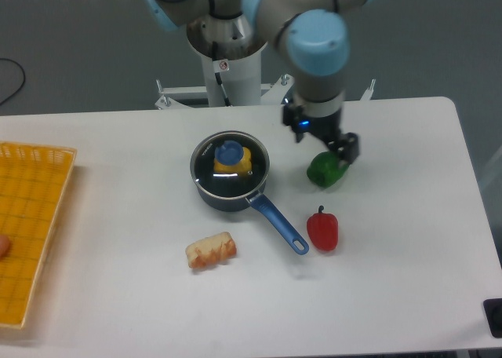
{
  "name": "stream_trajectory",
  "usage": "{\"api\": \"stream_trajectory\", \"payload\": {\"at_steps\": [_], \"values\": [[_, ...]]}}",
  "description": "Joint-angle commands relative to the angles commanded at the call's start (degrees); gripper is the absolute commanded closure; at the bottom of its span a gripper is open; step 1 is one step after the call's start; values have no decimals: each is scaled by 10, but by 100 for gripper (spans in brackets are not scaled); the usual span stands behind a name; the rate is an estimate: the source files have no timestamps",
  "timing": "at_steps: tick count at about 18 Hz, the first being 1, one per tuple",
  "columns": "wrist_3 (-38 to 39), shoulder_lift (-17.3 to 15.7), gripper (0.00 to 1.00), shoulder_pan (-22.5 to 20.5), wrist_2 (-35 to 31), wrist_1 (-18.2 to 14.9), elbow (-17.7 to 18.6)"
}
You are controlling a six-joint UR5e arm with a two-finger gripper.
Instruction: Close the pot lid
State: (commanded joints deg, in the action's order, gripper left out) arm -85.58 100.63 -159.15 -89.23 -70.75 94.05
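The pot lid (229,161) sits seated on the pot (229,177) mid-desk, task seemingly complete; the gripper (343,152), fingers spread and empty, hangs above the green pepper (325,172) toward the desk's right edge.

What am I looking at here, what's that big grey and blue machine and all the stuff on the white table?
It is a robot arm with grey tubes and light blue joint caps, filmed by one fixed camera looking down at the table from the front. At its tip is a two-finger gripper, hanging just over a green pepper; it looks empty, though whether its fingers are open is hard to tell. On the table sits a small black pot with a long blue handle. Its glass pot lid, with a blue knob, sits on top, something yellow showing through. Nearby lie a red pepper, a bread-like piece, and a yellow basket at the left edge.
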Motion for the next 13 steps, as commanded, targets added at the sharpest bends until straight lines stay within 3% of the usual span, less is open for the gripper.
{"api": "stream_trajectory", "payload": {"at_steps": [6,10,13], "values": [[-159,4,0,-95,20,0,-8],[-226,7,0,-134,20,0,-8],[-244,5,0,-150,19,-20,-11]]}}
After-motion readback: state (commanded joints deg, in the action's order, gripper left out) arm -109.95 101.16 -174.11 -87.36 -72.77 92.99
